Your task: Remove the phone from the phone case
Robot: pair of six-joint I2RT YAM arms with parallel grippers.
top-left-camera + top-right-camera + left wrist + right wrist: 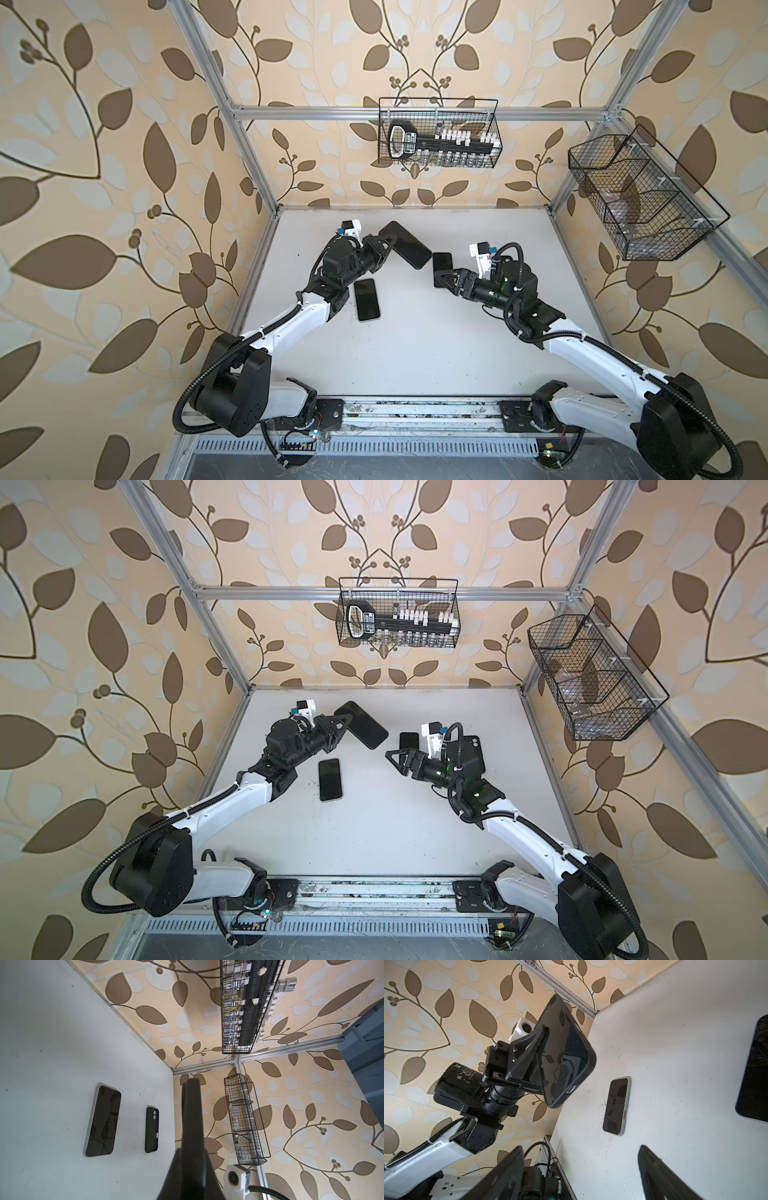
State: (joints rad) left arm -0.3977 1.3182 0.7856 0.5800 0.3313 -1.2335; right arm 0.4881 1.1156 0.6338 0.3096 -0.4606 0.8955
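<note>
A phone in a black phone case hangs tilted above the back of the white table. My left gripper is shut on its long edge, one finger on the screen side and one behind. The right wrist view shows its dark screen and charging port. In the left wrist view the held phone stands edge-on as a dark blade. My right gripper is open and empty, high over the table a short way right of the held phone.
A bare phone lies by the left forearm. Another phone lies just behind the right gripper, with an empty black case beside it. Wire baskets hang on the back wall and right wall.
</note>
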